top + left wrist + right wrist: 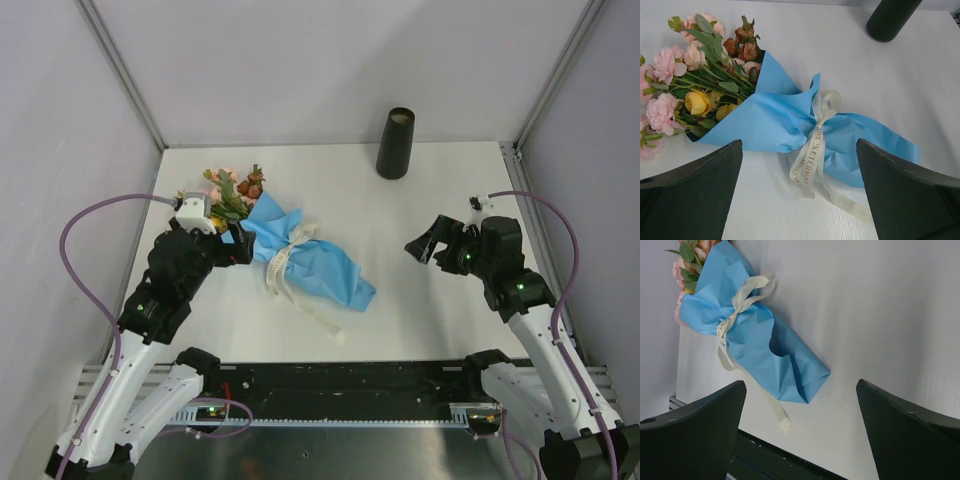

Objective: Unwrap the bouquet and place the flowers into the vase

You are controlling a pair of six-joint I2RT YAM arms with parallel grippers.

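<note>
1. The left end effector (238, 245) and right end effector (425, 243) are both spread and hold nothing.
2. The bouquet (300, 255) lies left of the bench (430, 320) centre, with its blooms toward 10 o'clock. The vase (396, 143) stands at 1 o'clock.
3. Pinch a loose cream ribbon (283, 262) tail, steady the blue paper (335, 272), and pull slowly toward 5 o'clock.

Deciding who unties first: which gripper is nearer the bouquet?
Left. The left gripper sits right beside the bouquet at its flower end; the right gripper hangs apart on its other side.
</note>
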